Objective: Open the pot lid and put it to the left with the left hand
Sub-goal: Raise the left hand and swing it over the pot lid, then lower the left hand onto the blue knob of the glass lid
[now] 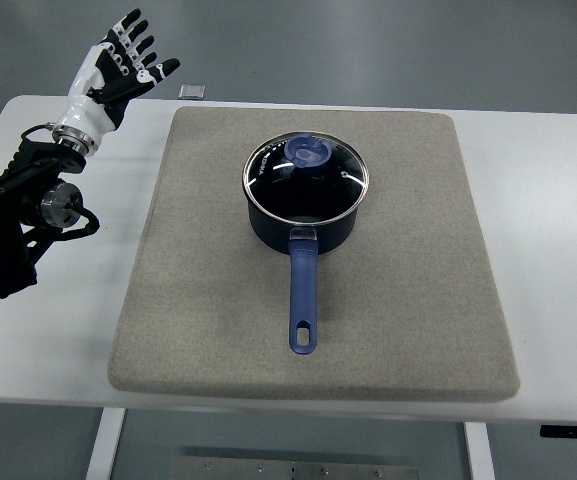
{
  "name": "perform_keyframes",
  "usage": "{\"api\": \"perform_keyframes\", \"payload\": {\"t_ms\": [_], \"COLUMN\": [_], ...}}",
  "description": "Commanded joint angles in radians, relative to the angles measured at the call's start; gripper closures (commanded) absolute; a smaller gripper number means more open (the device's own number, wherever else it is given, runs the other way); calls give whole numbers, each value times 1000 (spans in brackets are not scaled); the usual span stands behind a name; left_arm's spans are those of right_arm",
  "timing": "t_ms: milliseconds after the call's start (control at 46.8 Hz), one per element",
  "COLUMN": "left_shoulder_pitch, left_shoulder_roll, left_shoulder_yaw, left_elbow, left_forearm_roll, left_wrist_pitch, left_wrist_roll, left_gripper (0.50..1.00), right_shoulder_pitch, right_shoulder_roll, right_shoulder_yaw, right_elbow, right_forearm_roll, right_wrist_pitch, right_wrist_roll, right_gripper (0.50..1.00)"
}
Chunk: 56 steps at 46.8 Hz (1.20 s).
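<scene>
Left hand [120,58], black-and-white with jointed fingers, is hovering spread and empty, far left of the pot [305,205]. A round glass lid [306,170] with a blue knob is sitting on that dark pot, resting on a coarse grey mat [408,300] on the white tabletop [548,200].

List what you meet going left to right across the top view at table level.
Black-and-white left hand with spread fingers → small grey square object beyond the table's far edge → dark blue saucepan with glass lid → right edge of the grey felt mat.
</scene>
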Motion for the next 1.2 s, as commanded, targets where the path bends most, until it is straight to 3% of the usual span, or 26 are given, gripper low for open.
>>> {"api": "perform_keyframes", "payload": {"t_ms": [0,449,748,1176], "left_shoulder_pitch": [-17,-166,-453,-606], "left_shoulder_roll": [7,185,172,54], "left_shoulder_yaw": [12,87,480,699], "left_elbow": [-20,-247,-249,-260], "left_forearm_roll": [114,645,671,818], "left_wrist_pitch": [3,-1,-1,-2], "left_wrist_roll": [0,0,0,0], "left_gripper": [510,510,510,508], "right_shoulder_pitch": [0,0,0,0], "right_shoulder_roll": [0,0,0,0], "right_shoulder_yaw": [1,1,1,1], "right_elbow": [0,0,0,0], "right_forearm_roll": [0,0,0,0], "right_wrist_pitch": [0,0,0,0], "right_wrist_roll": [0,0,0,0], "right_gripper": [583,583,583,583]}}
